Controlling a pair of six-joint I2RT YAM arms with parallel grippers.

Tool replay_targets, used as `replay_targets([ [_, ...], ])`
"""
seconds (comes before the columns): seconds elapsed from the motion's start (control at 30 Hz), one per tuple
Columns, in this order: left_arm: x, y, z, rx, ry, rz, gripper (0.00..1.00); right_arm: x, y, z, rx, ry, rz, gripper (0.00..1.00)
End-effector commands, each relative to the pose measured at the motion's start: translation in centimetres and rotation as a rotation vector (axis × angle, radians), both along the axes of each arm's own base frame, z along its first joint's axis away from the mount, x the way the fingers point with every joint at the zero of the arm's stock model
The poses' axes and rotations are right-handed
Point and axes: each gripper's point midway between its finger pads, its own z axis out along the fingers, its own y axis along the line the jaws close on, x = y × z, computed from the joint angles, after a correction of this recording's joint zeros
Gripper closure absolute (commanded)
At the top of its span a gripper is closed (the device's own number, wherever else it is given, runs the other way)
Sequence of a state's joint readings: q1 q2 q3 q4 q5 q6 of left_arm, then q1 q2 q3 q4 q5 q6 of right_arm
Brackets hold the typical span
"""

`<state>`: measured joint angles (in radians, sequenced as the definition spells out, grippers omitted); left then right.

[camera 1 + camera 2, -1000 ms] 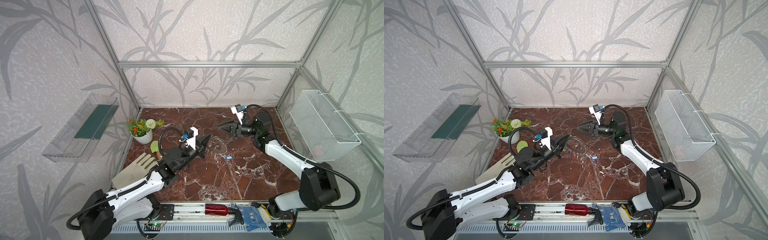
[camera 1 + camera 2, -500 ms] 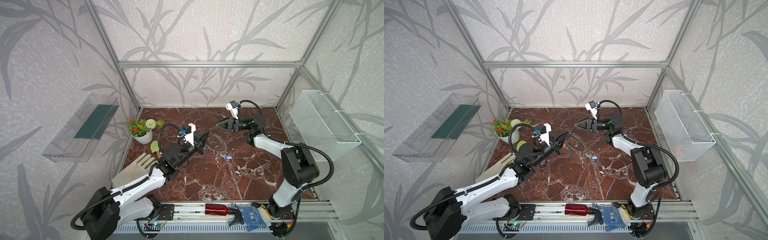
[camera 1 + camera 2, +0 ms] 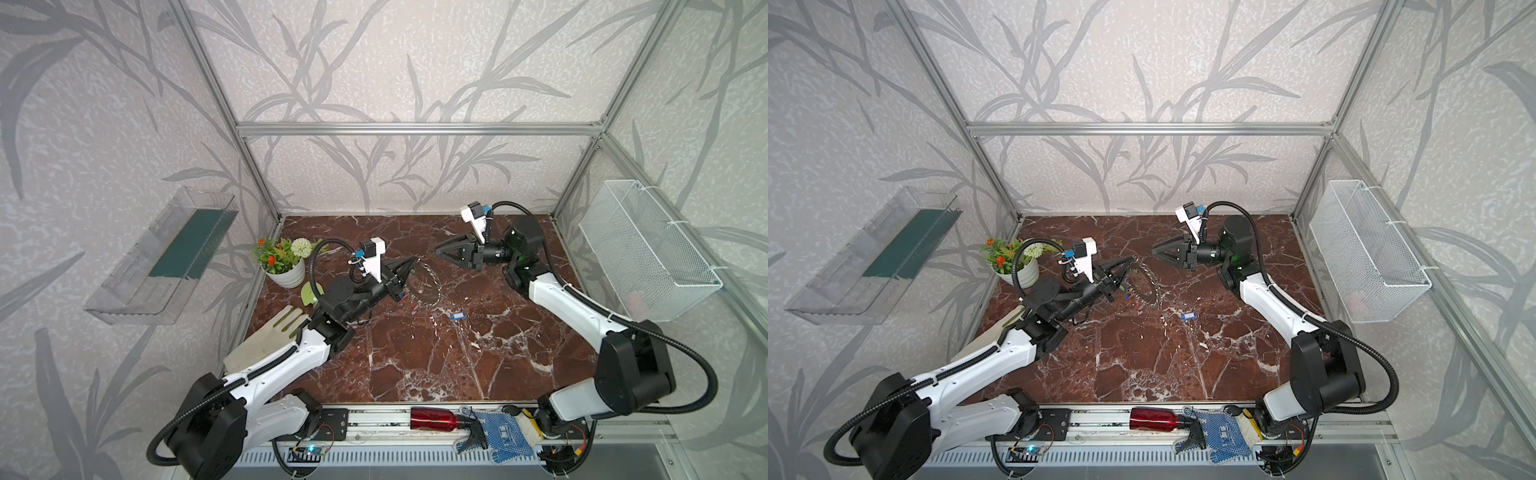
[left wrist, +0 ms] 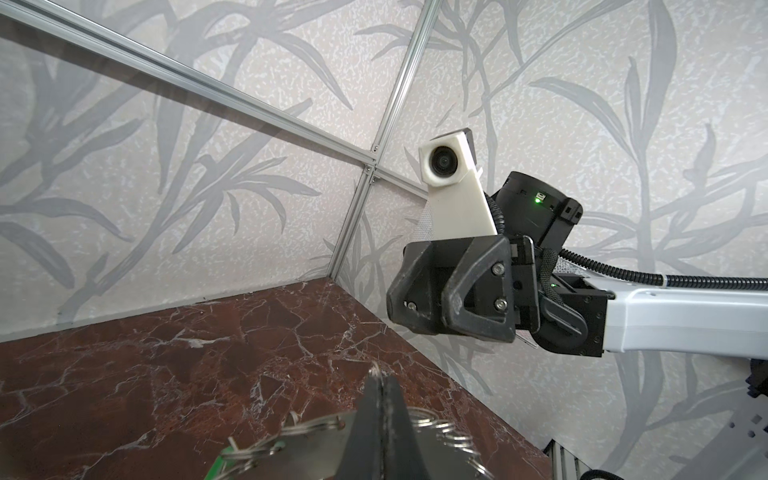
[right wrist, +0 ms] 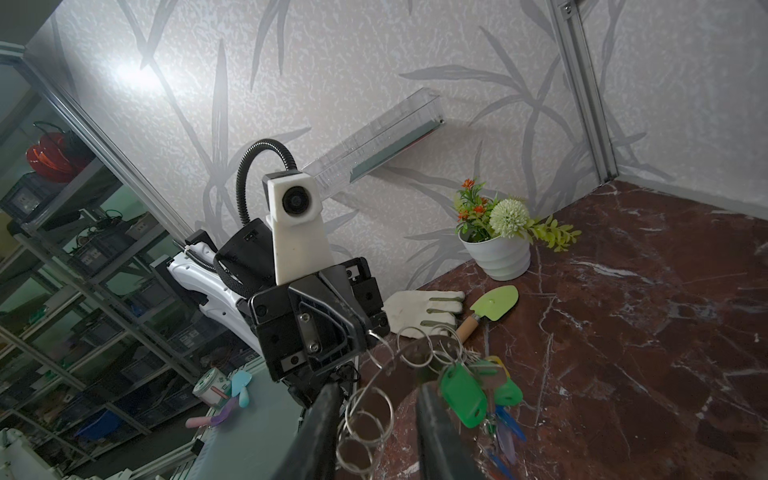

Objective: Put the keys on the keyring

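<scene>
Nearest, on the front rail, a red bottle and a blue dotted glove are seen lying side by side. Further in, on the marble floor, one blue-tagged key is laid flat, apart from the rest, with its long axis running left to right across both top views. By the left wall a white glove and a green trowel are laid, with a flower pot just beyond them.

Just beyond the loose key, the keyring is held on edge. It is therefore seen in both top views as a narrow oval, its long axis running from near to far, with the far end at the left gripper. That gripper is clamped tight on the ring's rim, the flat grey plate being pinched between the closed jaws in the left wrist view. Whether the ring's near end touches the floor cannot be told. A bunch of keys with green, blue and yellow tags is hung from the clips on the side toward the left arm, the tags pointed down at the floor.

Farthest in, the right gripper is pointed at the ring from the opposite side, close to it. Its jaws are parted a little and nothing is held between them.
</scene>
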<state>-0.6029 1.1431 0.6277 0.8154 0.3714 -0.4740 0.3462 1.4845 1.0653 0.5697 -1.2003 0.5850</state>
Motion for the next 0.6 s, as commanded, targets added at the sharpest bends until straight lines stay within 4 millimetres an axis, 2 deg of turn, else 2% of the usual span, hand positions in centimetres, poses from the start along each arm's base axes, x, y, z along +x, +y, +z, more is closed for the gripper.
replay_targets([
  [0.0, -1.2, -0.1, 4.8, -0.089, -0.116, -0.088, 1.00, 0.3, 0.2, -1.4, -0.043, 0.012, -0.022, 0.67],
  [0.27, -1.1, -1.1, 5.2, -0.112, -0.114, -0.212, 1.00, -0.5, 0.3, -1.1, -0.061, -0.003, -0.015, 0.67],
  [0.57, -0.5, -1.4, 5.3, -0.156, -0.096, -0.287, 1.00, -1.0, 0.3, -0.4, -0.030, -0.011, 0.010, 0.69],
])
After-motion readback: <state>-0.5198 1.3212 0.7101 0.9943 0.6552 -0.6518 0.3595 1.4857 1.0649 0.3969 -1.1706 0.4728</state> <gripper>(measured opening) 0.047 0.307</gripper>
